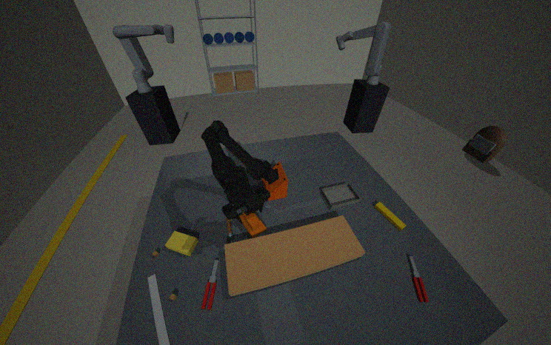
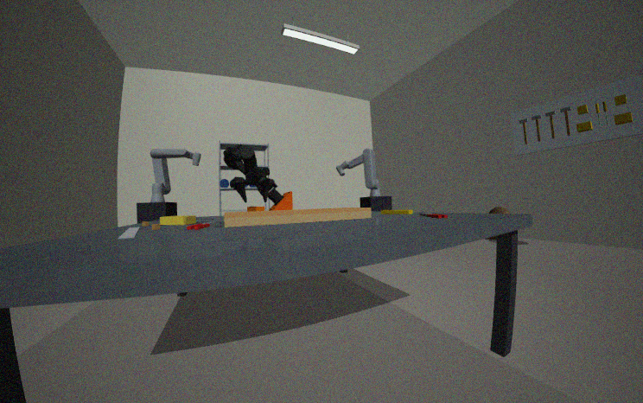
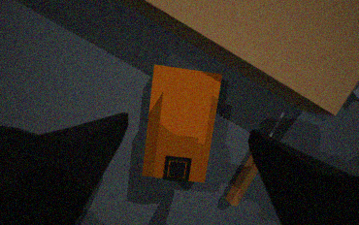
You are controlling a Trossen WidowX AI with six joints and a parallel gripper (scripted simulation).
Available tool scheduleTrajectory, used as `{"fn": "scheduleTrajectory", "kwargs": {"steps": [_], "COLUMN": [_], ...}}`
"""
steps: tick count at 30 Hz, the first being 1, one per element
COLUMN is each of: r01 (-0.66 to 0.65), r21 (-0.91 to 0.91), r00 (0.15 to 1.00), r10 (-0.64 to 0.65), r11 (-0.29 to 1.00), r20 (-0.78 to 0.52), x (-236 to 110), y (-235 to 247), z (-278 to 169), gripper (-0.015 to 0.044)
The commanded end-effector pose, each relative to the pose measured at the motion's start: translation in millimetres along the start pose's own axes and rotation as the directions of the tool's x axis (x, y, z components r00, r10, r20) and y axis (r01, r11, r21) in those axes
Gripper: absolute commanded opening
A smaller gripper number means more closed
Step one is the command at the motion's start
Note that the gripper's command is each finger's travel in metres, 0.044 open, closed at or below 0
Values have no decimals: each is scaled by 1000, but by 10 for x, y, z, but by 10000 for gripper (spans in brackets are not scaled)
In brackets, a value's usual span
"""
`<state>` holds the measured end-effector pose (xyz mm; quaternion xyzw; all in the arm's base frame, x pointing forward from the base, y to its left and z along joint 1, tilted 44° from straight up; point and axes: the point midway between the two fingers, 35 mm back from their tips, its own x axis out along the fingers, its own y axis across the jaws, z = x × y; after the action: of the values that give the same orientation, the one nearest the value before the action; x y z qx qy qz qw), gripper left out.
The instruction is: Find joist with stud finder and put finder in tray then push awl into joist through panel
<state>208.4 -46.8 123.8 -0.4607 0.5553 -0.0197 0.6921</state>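
Note:
The orange stud finder (image 1: 253,223) (image 2: 255,208) (image 3: 184,107) lies on the table beside the panel's far edge, its small dark square facing up. My gripper (image 2: 255,201) (image 3: 189,127) is open and empty above it, one finger to each side in the wrist view. The awl (image 1: 229,228) (image 3: 242,184), with an orange handle and thin metal tip, lies just beside the stud finder, partly hidden by a finger in the wrist view. The tan floor panel (image 1: 292,255) (image 2: 298,216) (image 3: 272,44) shows no visible hole. The tray (image 1: 344,202) is a shallow, empty square beyond the panel, to the right.
A yellow block (image 1: 181,243) (image 2: 177,220) and red-handled pliers (image 1: 209,288) lie left of the panel, with a white strip (image 1: 158,309) nearer the front. A yellow bar (image 1: 389,215) and another pair of pliers (image 1: 418,280) lie right. An orange bracket (image 1: 278,184) stands at my arm's base.

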Motion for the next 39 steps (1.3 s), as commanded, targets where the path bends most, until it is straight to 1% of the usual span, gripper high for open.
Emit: {"fn": "scheduleTrajectory", "kwargs": {"steps": [1,35,38,39], "r01": [-6,-3,-3,-3], "r21": [-4,-4,-4,-4], "r00": [1000,1000,1000,1000], "r10": [6,3,3,3], "r11": [1000,1000,1000,1000], "r20": [-2,-2,-2,-2], "x": [2,481,481,481], "y": [32,30,30,30], "z": [-27,-168,-168,-168], "gripper": [440,440,361,355]}}
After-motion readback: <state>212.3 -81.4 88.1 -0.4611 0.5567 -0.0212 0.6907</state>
